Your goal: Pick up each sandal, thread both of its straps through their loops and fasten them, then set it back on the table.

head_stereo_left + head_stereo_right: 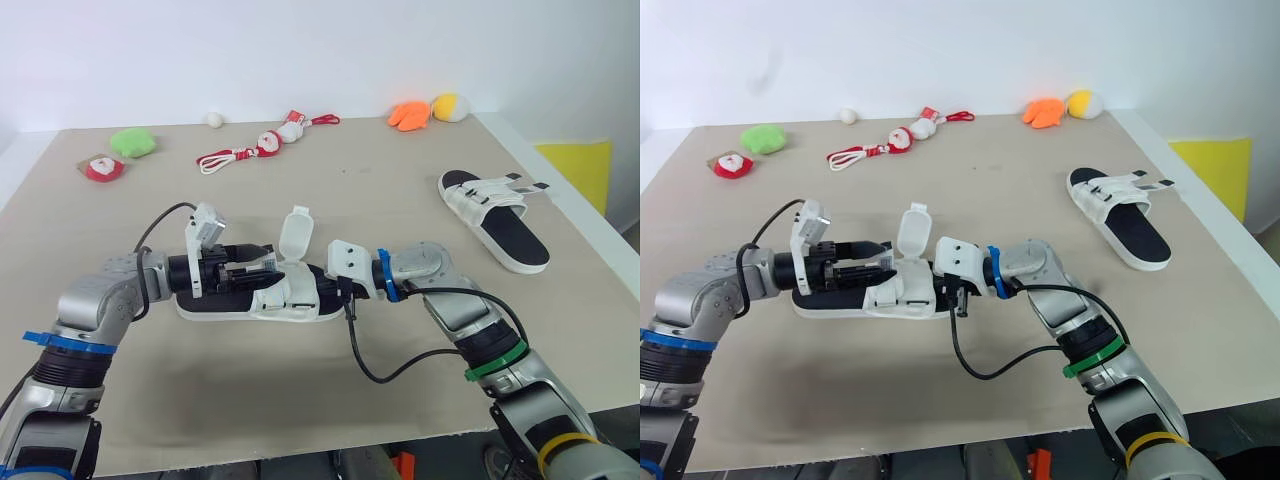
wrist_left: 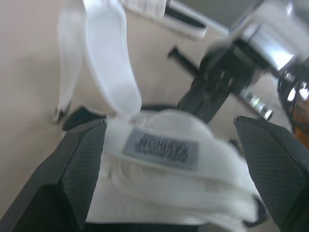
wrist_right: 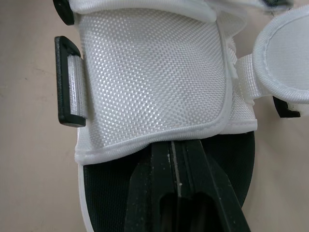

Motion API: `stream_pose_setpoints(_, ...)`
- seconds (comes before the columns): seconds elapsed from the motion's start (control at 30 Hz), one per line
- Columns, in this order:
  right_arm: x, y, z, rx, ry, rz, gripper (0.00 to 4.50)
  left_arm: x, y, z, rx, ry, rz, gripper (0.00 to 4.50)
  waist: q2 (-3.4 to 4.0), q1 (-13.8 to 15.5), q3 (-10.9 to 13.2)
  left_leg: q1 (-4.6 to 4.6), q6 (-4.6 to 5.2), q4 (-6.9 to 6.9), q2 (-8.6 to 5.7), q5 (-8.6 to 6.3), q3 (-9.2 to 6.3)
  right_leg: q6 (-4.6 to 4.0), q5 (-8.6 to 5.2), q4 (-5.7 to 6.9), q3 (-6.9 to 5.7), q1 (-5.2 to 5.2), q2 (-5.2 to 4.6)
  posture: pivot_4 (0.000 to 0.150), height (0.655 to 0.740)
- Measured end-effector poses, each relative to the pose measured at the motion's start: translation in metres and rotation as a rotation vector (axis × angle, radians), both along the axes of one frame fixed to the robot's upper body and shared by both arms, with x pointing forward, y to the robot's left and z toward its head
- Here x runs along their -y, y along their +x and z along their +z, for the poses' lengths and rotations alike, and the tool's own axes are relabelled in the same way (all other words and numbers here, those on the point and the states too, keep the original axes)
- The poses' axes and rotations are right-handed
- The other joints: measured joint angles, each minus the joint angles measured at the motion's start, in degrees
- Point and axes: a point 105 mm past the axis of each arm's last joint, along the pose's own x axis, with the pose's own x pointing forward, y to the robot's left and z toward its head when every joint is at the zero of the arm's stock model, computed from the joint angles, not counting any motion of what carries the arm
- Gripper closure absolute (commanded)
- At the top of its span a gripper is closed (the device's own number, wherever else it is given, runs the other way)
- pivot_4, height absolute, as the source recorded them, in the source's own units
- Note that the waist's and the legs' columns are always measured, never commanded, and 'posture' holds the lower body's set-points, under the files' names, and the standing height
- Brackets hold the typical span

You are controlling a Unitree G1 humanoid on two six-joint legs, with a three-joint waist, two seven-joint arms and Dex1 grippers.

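the working item is the white woven-strap sandal with black footbed [image 1: 262,302]. it lies sole down on the beige table [image 1: 300,400], near the front centre. its long axis runs across the table from the robot's left to its right, along the line joining the two grippers.

the left gripper [image 1: 258,268] reaches in over the sandal's left end. its two fingers are spread wide, one on each side of the labelled strap band, and they grip nothing.

the right gripper [image 3: 176,147] reaches in from the right end, low over the footbed. its fingers are pressed together, with the tips tucked under the edge of the wide white mesh band [image 3: 149,82]. whether the band's edge is pinched between them cannot be told.

the black rectangular loop [image 3: 65,82] sits at one side edge of that band. the unfastened rounded strap tab [image 1: 295,232] stands upright on the sandal's far side, between the two grippers.

judgement: the next move turns on this tab. it rises just beyond the left fingertips, and that gripper is already spread, so the left arm is better placed to take it while the right steadies the sandal.

the second white sandal with black footbed [image 1: 495,215] lies well apart, at the far right of the table.
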Motion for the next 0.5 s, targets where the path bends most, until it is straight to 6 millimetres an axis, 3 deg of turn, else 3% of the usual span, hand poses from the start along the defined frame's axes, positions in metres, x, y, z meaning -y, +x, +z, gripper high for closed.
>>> stream_pose_setpoints(0.33, 0.0, 0.0001, 0.0002, 0.0, 0.0, 0.0, 4.5, -0.0069, -0.0064, -0.0131, -0.079, 0.028, -0.011, 0.12, 0.0, -0.02, 0.0, 0.01, 0.02, 0.0, 0.01, -0.01, 0.0, 0.06, 0.0, 0.0, -0.01, 0.02, 0.0, 0.15, 0.74)
stream_pose_setpoints(0.5, -0.0007, 0.0004, 0.0002, -0.002, 0.004, -0.001, 4.5, -0.0097, -0.0046, -0.0065, -0.09, -0.031, 0.016, 0.12, 0.0, -0.02, 0.0, 0.02, 0.02, 0.0, 0.02, -0.01, 0.0, 0.07, 0.01, 0.01, -0.01, 0.01, 0.0, 0.15, 0.74)
